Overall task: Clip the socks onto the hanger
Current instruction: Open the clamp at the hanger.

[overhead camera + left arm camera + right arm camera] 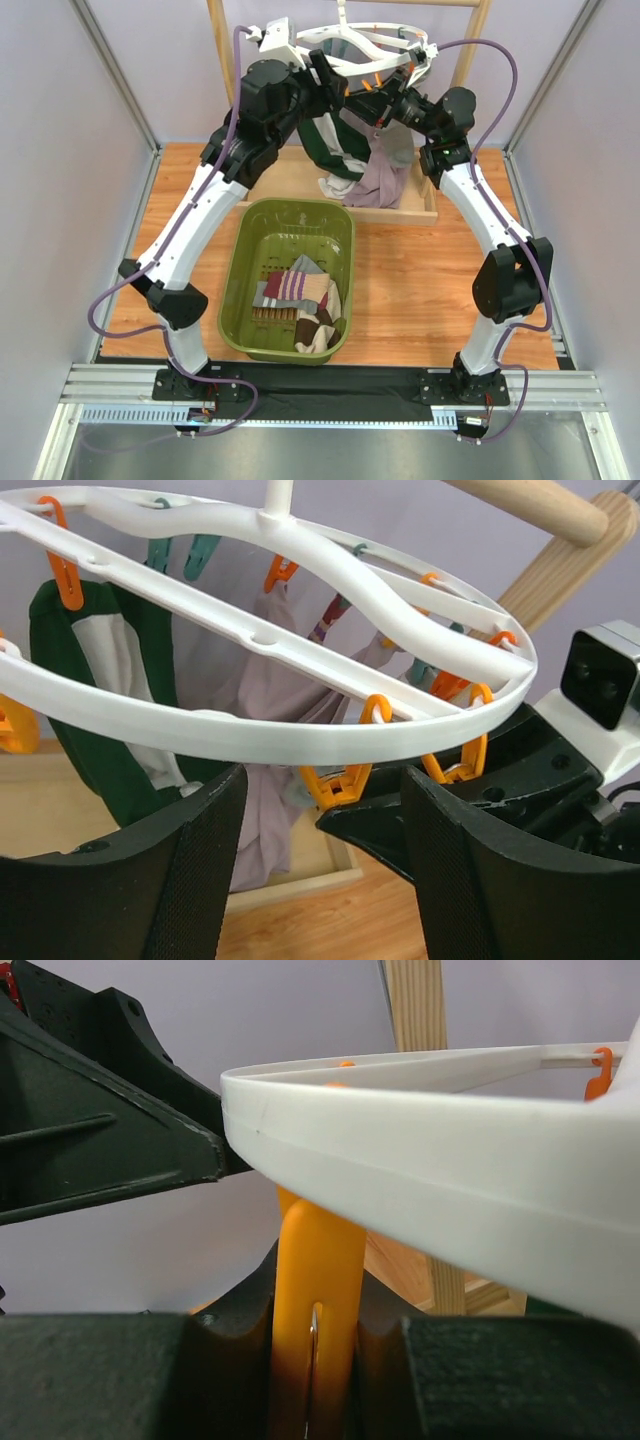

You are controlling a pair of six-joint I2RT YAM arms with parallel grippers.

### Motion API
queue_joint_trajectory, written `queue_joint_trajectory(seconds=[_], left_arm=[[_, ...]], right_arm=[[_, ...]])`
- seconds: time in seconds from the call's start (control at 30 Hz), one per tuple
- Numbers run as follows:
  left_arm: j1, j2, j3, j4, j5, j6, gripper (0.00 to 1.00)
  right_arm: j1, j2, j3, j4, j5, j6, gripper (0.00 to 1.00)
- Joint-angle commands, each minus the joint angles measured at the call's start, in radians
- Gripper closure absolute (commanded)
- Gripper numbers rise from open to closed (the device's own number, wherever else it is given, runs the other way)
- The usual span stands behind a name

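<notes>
While both arms reach up to the far side of the wooden table (430, 280), the left gripper (322, 775) stands spread, its two black, grid-textured fingers (190, 860) wide apart just under the rim of the hanger (200, 725) with nothing caught between them. Lower and nearer the arm bases sits one olive-green plastic basket (290, 205), rounded and slotted, holding a soft heap of socks (300, 290) in which three patterns can be told: maroon-pink stripes, grey with white stripes, and brown-and-cream argyle. One white plastic ring with curved spokes, the hanger hangs from a light wooden rack (215, 40); small orange and teal clips dangle along it. Several socks hang from it, among them a dark green sock (325, 140) on the left and a limp lilac-grey sock (385, 170) to its right. Furthest right, the right gripper (315, 1300) is pressed together on one smooth orange clip (315, 1250) directly under the ring's rim.
</notes>
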Motion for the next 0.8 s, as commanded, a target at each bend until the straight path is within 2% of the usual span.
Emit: queue_joint_trajectory(seconds=[0.0,0.4,0.43,0.5,0.73,0.77], left_arm=[[-0.005,0.029,0.045,-0.015,-0.02,-0.012,0.31],[-0.01,0.086,0.077,0.027,-0.017,-0.026,0.37],[-0.01,0.084,0.075,0.033,-0.018,-0.023,0.38],[-0.011,0.086,0.075,0.053,-0.021,-0.019,0.46],[-0.011,0.089,0.065,0.082,-0.037,0.007,0.48],[-0.01,0.087,0.06,0.09,-0.035,0.008,0.51]], right_arm=[[-0.014,-0.01,-0.012,-0.062,0.103,-0.056,1.0],[-0.014,-0.03,-0.021,-0.074,0.102,-0.074,1.0],[-0.014,-0.031,-0.021,-0.076,0.102,-0.076,1.0],[-0.012,-0.033,-0.021,-0.079,0.103,-0.082,1.0],[-0.009,-0.043,-0.033,-0.074,0.096,-0.088,1.0],[-0.009,-0.045,-0.032,-0.074,0.094,-0.089,1.0]])
